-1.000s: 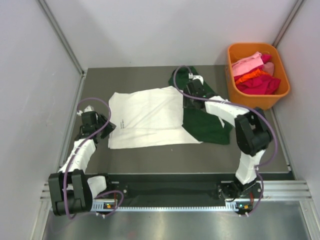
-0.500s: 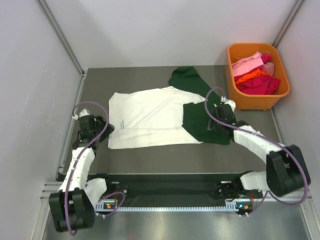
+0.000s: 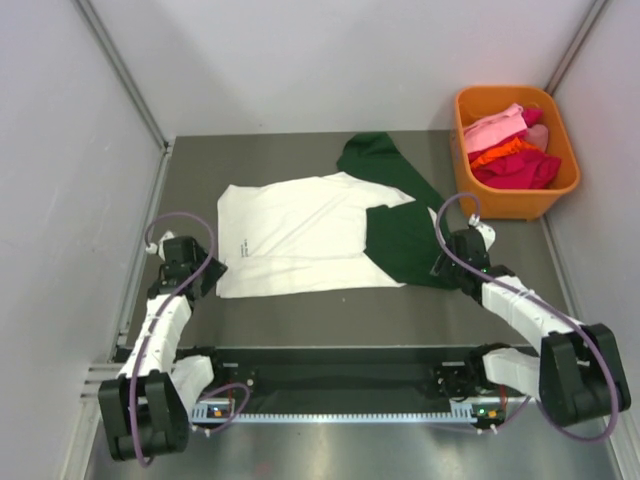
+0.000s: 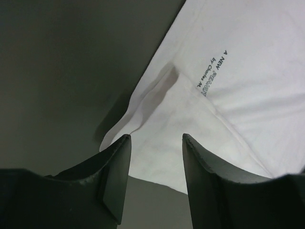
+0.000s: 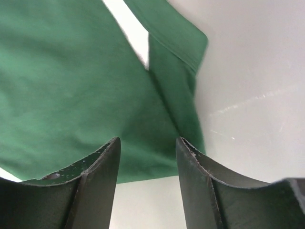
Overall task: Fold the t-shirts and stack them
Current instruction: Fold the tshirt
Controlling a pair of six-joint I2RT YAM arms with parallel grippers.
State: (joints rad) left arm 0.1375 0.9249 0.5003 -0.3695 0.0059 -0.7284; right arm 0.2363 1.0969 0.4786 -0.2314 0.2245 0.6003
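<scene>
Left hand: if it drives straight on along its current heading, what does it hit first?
Most likely the cream-white t-shirt: the open left hand points at its creased corner, just short of the black lettering. Nothing shows between hand and cloth, though depth is unclear from the wrist view.

R gripper [image 5: 147, 162] open, empty, over green shirt [image 5: 71, 90] edge.

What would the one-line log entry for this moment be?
left pincer: open, over white shirt corner | right pincer: open, over green shirt edge | shirts: partly overlapping
</scene>
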